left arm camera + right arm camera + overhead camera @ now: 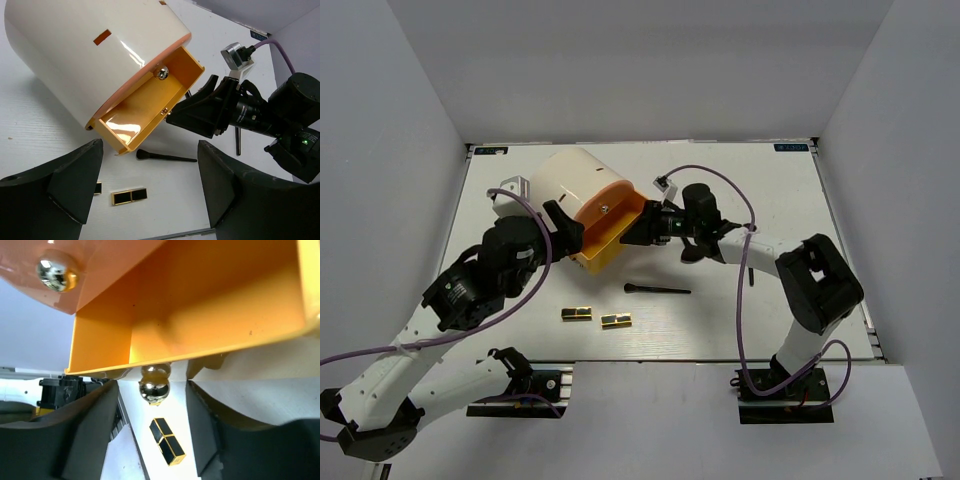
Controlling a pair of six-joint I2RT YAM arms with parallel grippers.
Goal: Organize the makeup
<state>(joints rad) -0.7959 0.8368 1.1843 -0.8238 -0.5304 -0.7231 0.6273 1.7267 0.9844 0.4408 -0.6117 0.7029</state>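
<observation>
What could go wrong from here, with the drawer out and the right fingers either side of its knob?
1. The right fingers straddle the knob; a skewed retreat could snag it and drag the drawer.
2. The cylinder looks tilted while the left fingers stand open, so it may shift or roll.
3. The brush and gold-and-black cases lie near the drawer and could get swept.

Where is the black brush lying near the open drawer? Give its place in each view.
Top external: black brush lies at centre, just below the orange drawer.
Left wrist: brush at lower middle, under the drawer.
Right wrist: not in it.
Shared landmark: the orange drawer, seen in all three.
</observation>
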